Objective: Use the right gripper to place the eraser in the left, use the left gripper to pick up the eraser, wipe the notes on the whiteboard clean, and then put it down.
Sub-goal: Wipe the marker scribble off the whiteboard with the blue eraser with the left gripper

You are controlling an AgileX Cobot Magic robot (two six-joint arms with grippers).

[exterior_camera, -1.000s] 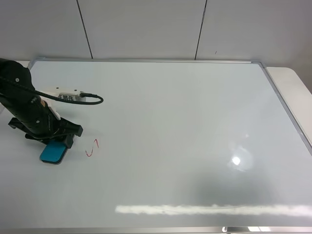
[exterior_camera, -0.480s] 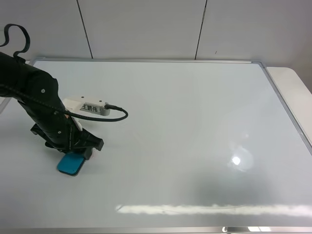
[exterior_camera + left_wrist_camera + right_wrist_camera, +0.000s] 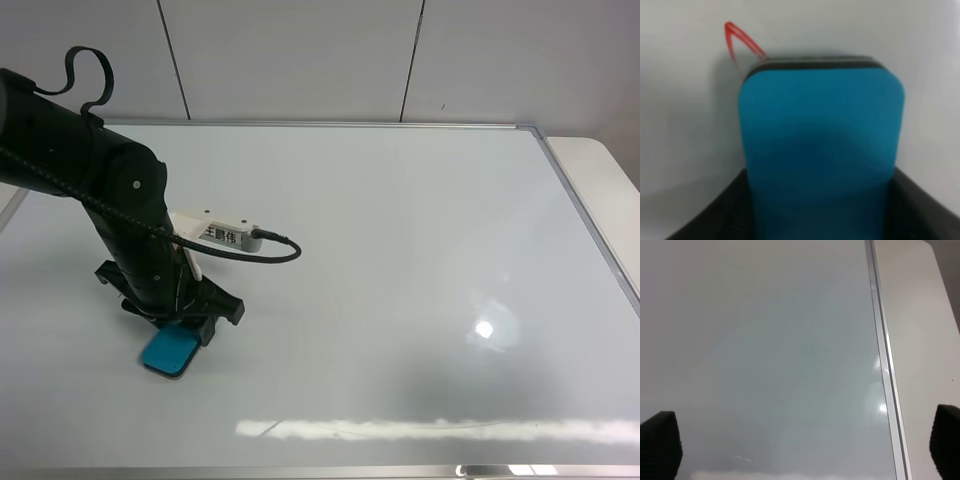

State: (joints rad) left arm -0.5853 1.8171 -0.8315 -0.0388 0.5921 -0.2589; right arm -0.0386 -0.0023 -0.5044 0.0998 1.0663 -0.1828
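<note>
You're in the wiping step: the left gripper (image 3: 185, 325) has its jaws closed on the eraser (image 3: 168, 353), which lies felt-down on the whiteboard (image 3: 400, 250) at the lower left of the high view. The handover and pickup look done. What's left is clearing the rest of the red and setting the eraser down. In the left wrist view a loop of the notes (image 3: 742, 37) pokes out past the eraser's far edge, so the mark isn't gone. The right gripper (image 3: 802, 450) holds nothing, its jaws spread wide by the board's right frame. The high view shows no red at all, since arm and eraser cover that spot. The blurred wrist view can't tell you how much ink sits under the felt.
</note>
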